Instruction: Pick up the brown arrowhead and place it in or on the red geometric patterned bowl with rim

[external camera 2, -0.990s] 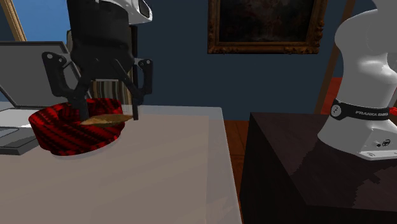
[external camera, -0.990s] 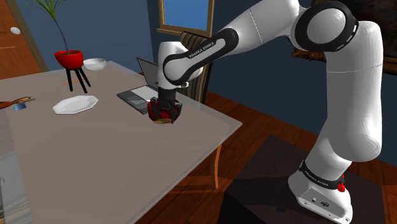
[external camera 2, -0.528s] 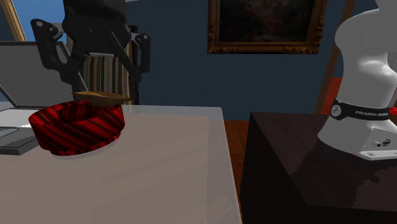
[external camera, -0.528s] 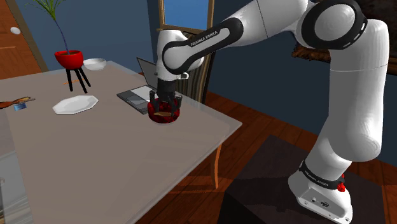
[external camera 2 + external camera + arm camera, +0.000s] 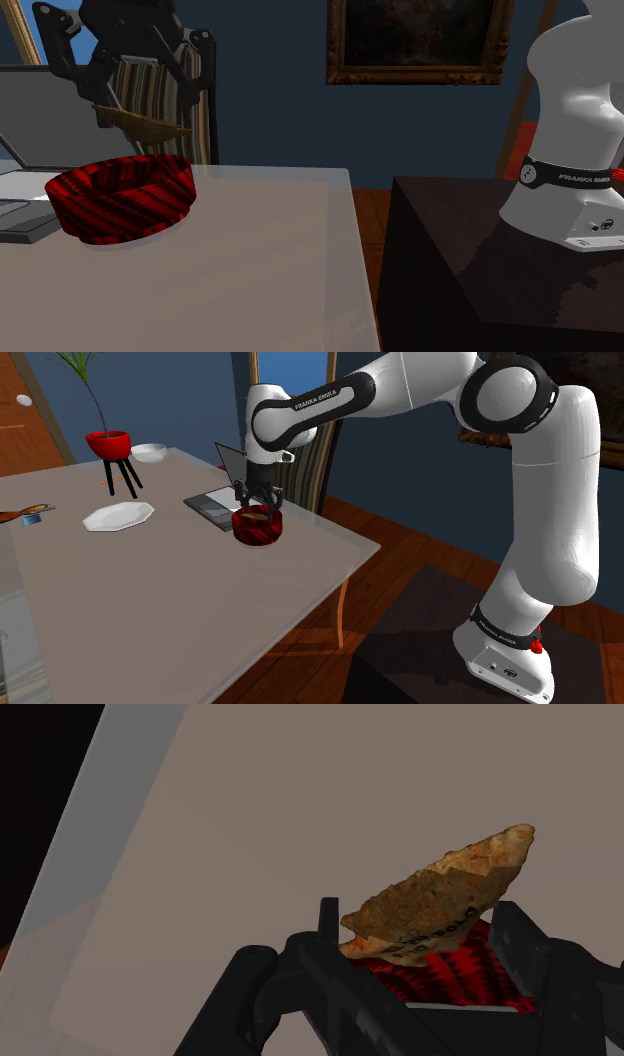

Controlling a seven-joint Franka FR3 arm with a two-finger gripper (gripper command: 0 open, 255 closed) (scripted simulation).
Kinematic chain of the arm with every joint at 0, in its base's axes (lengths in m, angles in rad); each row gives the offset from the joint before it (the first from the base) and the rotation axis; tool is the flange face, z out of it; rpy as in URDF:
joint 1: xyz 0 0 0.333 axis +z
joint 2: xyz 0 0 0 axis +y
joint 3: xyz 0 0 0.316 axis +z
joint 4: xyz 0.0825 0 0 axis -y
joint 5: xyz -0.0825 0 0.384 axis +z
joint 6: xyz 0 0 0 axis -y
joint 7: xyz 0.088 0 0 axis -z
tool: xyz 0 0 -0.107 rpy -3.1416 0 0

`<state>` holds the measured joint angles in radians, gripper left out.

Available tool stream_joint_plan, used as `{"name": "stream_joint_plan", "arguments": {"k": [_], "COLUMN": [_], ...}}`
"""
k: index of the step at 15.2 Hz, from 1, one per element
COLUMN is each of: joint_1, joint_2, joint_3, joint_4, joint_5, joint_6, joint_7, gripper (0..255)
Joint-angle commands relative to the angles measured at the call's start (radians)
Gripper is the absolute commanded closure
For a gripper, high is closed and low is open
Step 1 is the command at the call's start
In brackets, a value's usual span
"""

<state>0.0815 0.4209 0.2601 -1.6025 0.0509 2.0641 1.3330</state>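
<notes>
Dark blue walls closed the room, and a pale grey table took up most of the shoulder view. The brown arrowhead hung in the air beside the red patterned bowl, touching neither its rim nor the table. The gripper pinched it lengthwise, so the black fingers stood fairly wide with the stone spanning the gap between them. In the wrist view the arrowhead lay tilted, its point clear of one finger, with the bowl's red and black stripes off to one side of it. That line-up looked unfinished: held to the side of the bowl's opening, the piece would not land inside on release. My judgement was that the carrying was not done and the move over the bowl and the drop were left. The tilt and the long, thin shape suggested it might catch on the rim unless let go low.

The bowl sat near the table edge closest to the arm, just beside an open laptop. Well apart, toward the shoulder view's left, lay a white plate, with a white dish and a red pot on black legs farther back.

Counted: one arrowhead, one red bowl, one laptop, one plate, one white dish, one red pot, one arm with two fingers
</notes>
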Motion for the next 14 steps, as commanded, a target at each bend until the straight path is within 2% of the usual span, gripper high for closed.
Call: {"name": "stream_joint_plan", "arguments": {"k": [1, 7, 9, 11, 14], "joint_1": [-0.015, -0.048, -0.054, -0.052, -0.056], "joint_2": [0.046, 0.240, 0.329, 0.451, 0.444], "joint_3": [-0.011, -0.042, -0.052, -0.062, -0.062], "joint_4": [0.076, 0.399, 0.553, 0.770, 0.716], "joint_5": [-0.006, -0.027, -0.036, -0.045, -0.044], "joint_6": [-0.034, -0.175, -0.243, -0.339, -0.294], "joint_7": [-0.027, -0.098, -0.119, -0.139, -0.143], "gripper": [255, 255, 255, 255, 255]}}
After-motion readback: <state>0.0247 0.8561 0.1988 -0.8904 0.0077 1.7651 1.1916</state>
